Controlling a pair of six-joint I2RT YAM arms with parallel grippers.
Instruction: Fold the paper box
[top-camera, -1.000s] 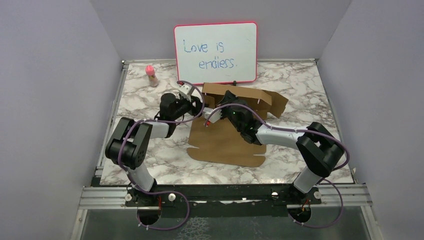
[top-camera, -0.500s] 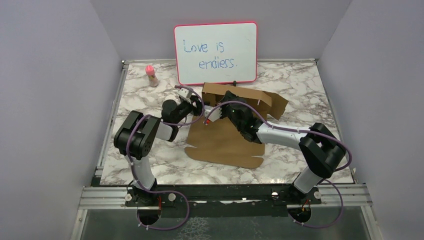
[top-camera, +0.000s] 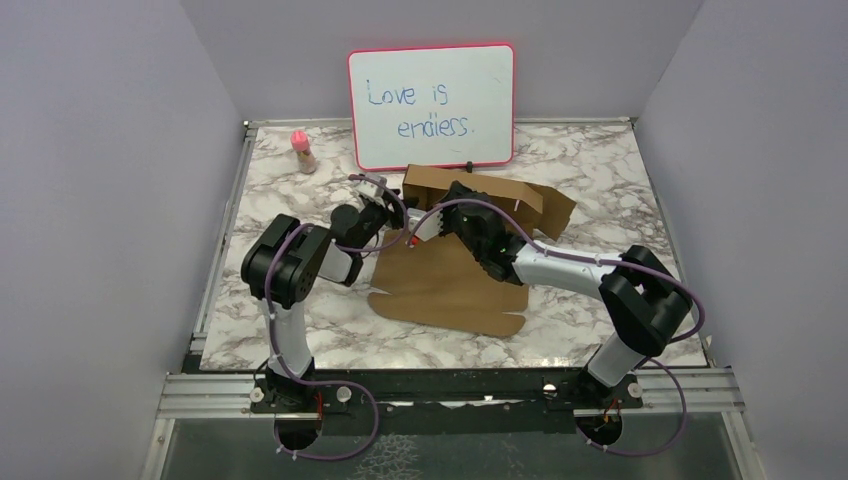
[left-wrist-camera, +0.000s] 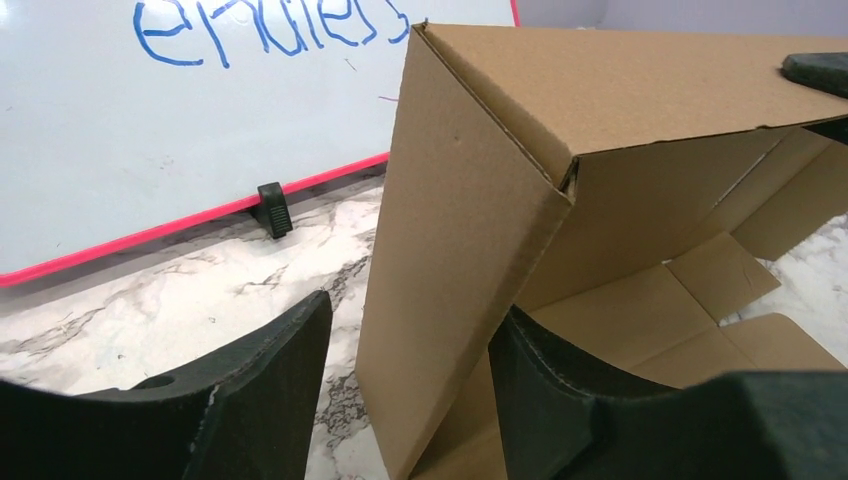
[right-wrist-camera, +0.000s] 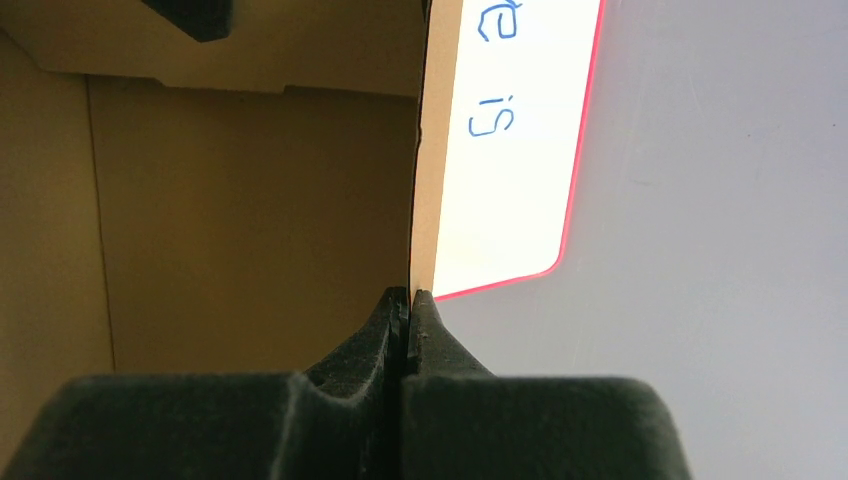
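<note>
The paper box (top-camera: 450, 285) is a brown die-cut sheet lying flat in front, with its back wall (top-camera: 505, 190) and left side flap raised. My left gripper (top-camera: 388, 214) is open. In the left wrist view it (left-wrist-camera: 410, 310) straddles the upright left side flap (left-wrist-camera: 450, 260), one finger (left-wrist-camera: 270, 380) outside and one inside. My right gripper (top-camera: 432, 222) is shut on the thin edge of an upright cardboard panel (right-wrist-camera: 418, 200), seen edge-on in the right wrist view (right-wrist-camera: 408, 297).
A red-framed whiteboard (top-camera: 432, 105) with blue writing stands just behind the box. A small pink-capped bottle (top-camera: 302, 150) stands at the back left. Marble tabletop (top-camera: 300, 320) lies bare at the left and front. Grey walls close in the sides.
My left arm's elbow has swung right, toward the box, and its gripper has shifted slightly along the left flap. The sheet's front edge slid a little left. The right gripper kept its grip.
</note>
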